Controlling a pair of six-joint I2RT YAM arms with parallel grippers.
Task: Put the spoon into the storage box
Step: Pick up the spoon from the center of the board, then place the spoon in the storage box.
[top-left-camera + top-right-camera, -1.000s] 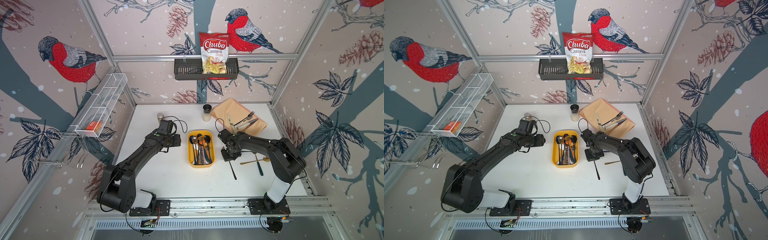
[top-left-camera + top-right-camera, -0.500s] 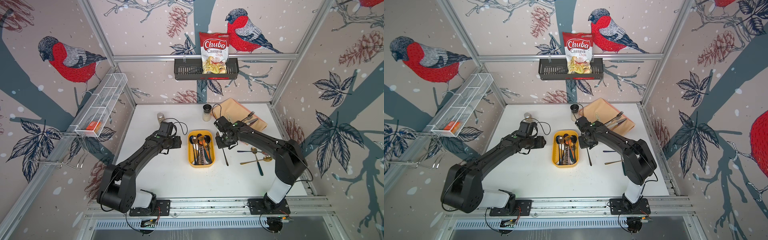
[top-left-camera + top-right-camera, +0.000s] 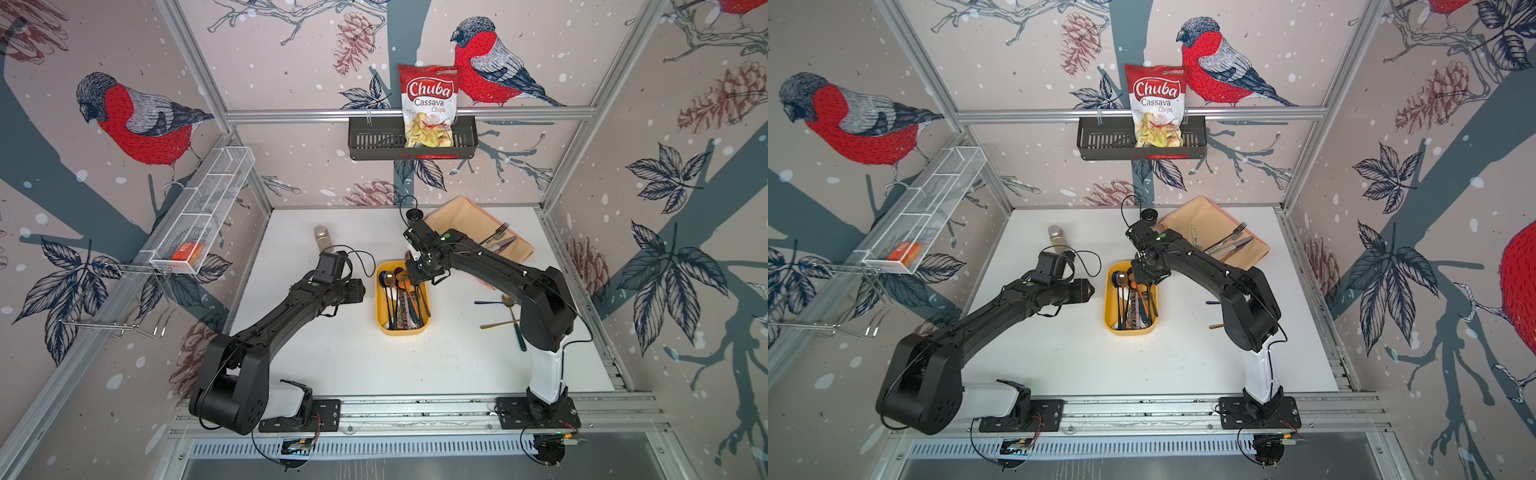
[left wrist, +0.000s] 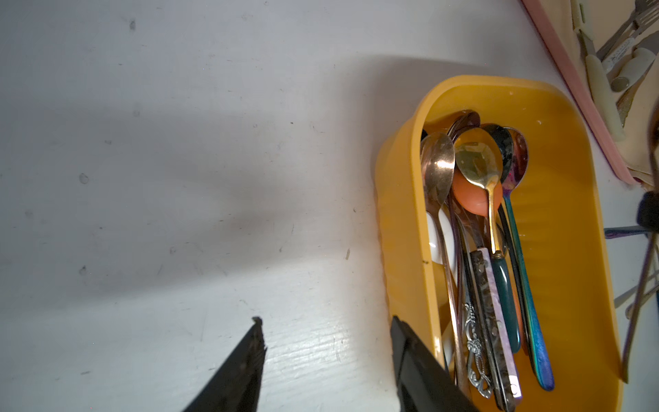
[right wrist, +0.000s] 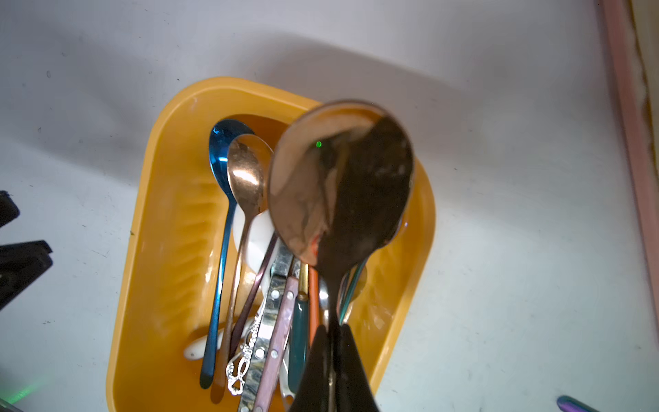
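The storage box (image 5: 142, 249) is a shallow yellow tray in the middle of the table, and several spoons lie in it. My right gripper (image 5: 331, 333) is shut on the thin handle of a dark, shiny spoon (image 5: 338, 185). This spoon's large bowl hangs over the far end of the box. In both top views the right gripper (image 3: 417, 270) is above the box's far right corner (image 3: 1152, 270). My left gripper (image 4: 326, 321) is open and holds nothing. It hovers low over the bare table beside the box's left wall (image 4: 403, 214).
Loose spoons (image 3: 505, 301) lie on the table to the right of the box. A tan napkin (image 3: 465, 218) holds a fork and knives at the back right. A glass shaker (image 3: 322, 237) and a black-capped jar (image 3: 414, 215) stand behind. A dark wall basket (image 3: 374, 139) holds a chips bag.
My right gripper has carried the spoon left and toward the back, from the table beside the box to above the box's far end. The left arm has sunk slightly.
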